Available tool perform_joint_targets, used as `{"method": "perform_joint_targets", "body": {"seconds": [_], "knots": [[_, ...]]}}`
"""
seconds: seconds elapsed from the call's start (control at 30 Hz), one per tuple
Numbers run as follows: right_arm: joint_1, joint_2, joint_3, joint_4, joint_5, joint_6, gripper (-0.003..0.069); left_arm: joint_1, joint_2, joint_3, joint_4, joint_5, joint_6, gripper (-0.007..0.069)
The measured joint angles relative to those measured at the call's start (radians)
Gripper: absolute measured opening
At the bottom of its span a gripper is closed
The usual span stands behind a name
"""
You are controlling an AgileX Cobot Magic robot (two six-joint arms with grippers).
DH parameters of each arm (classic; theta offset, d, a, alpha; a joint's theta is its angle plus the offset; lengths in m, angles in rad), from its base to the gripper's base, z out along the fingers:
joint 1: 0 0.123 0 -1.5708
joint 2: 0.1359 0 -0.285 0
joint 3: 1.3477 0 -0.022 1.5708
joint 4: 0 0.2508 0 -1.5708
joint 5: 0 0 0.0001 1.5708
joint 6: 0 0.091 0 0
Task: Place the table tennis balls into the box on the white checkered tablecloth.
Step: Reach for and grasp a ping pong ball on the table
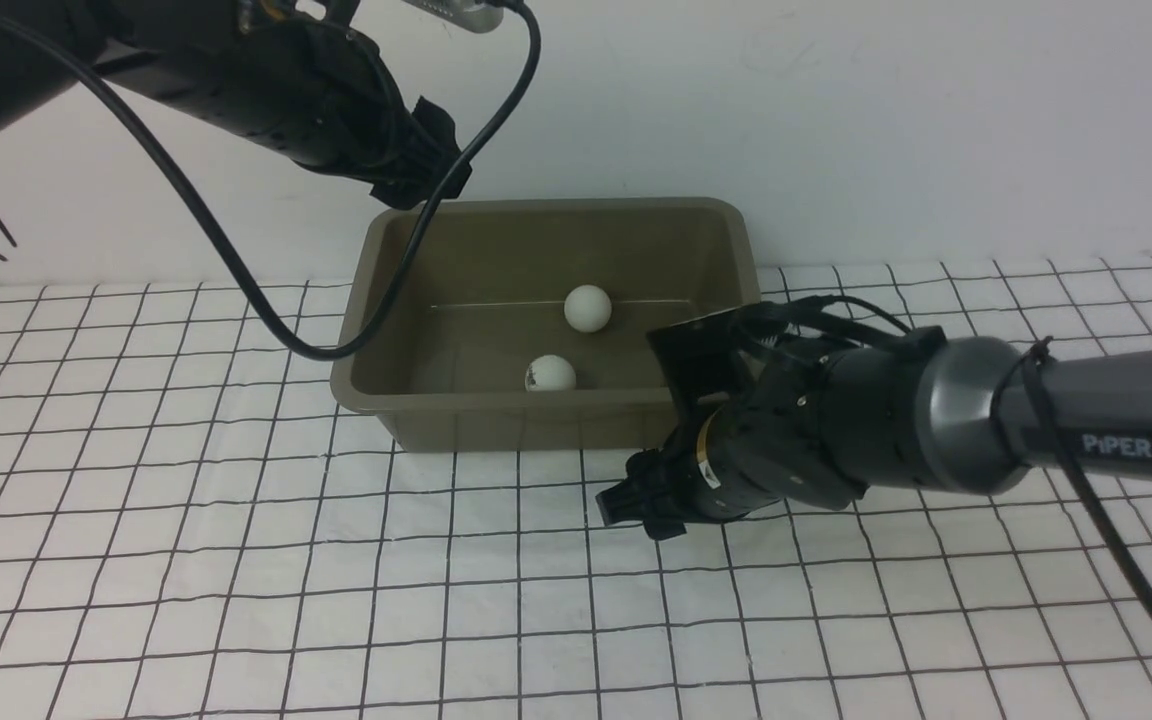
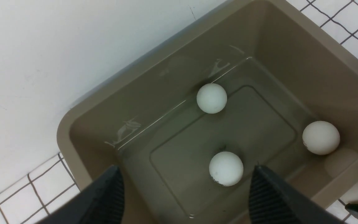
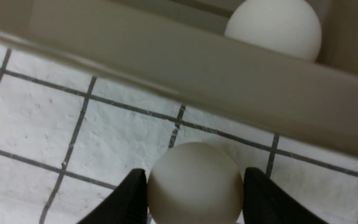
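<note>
Box (image 2: pixel 166 71): olive-grey plastic, smooth, low sheen, pale scuffs on inner wall. Table tennis balls (image 2: pixel 212 98): matt white, smooth. Tablecloth (image 3: pixel 120 133): white cloth, finely grained weave, slightly wrinkled. Left gripper (image 2: pixel 185 170) pads (image 2: pixel 261 193): black, ribbed, matt.

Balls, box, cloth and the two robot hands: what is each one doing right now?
Back ball: loose in the box.
Middle ball: loose in the box.
Corner ball: loose in the box, by its wall.
Fourth ball: outside, on the tablecloth beside the box.
Box: upright, open-topped.
Tablecloth: spread out, slightly wrinkled.
Left gripper: open, empty, above the box.
Right gripper: jaws hugging the fourth ball; can't tell if squeezing.
</note>
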Motion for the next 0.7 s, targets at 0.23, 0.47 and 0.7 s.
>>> {"method": "perform_joint_targets", "body": {"seconds": [0.23, 0.47, 0.7], "knots": [[0.071, -0.049, 0.000, 0.070, 0.154, -0.111, 0.0358, 0.000, 0.000, 0.000, 0.004, 0.000, 0.003, 0.0482], [0.204, -0.211, -0.026, 0.126, 0.209, -0.202, 0.0358, 0.000, 0.000, 0.000, 0.045, 0.001, 0.003, 0.0482], [0.080, -0.223, -0.176, -0.010, 0.211, -0.201, 0.0358, 0.000, 0.000, 0.000, 0.094, 0.002, -0.002, 0.0482]]}}
